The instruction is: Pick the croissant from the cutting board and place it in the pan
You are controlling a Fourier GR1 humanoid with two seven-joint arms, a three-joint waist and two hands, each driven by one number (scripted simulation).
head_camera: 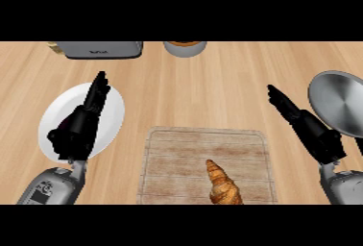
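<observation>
Croissant [223,186] sits on the cutting board [170,163] at about 6 o'clock in the head view, lying toward the board's lower right with its narrow tip pointing to 12; nothing is touching it. Pan [340,103] is at 3 o'clock, partly cut off by the frame edge, well apart from the board. My read: pan placement on that side makes this a right-hand job, short carry from 6 to 3. Right hand [312,129] hangs between board and pan, at roughly 4 o'clock, fingers straight and released, pointing up toward 11, holding nothing. It is near the pan's rim but I can't tell if it touches. Left hand [81,125] is over the white plate [113,101] at 9 o'clock, fingers extended toward 12, also released and empty; looks like a rest pose, not involved. Toaster [102,49] at 11 and a cup [186,48] at 12 along the far edge are out of the path. Judgement: pick not yet begun; next move needs the right hand swung down-left toward 6 and lowered over the croissant's thick middle before closing.
</observation>
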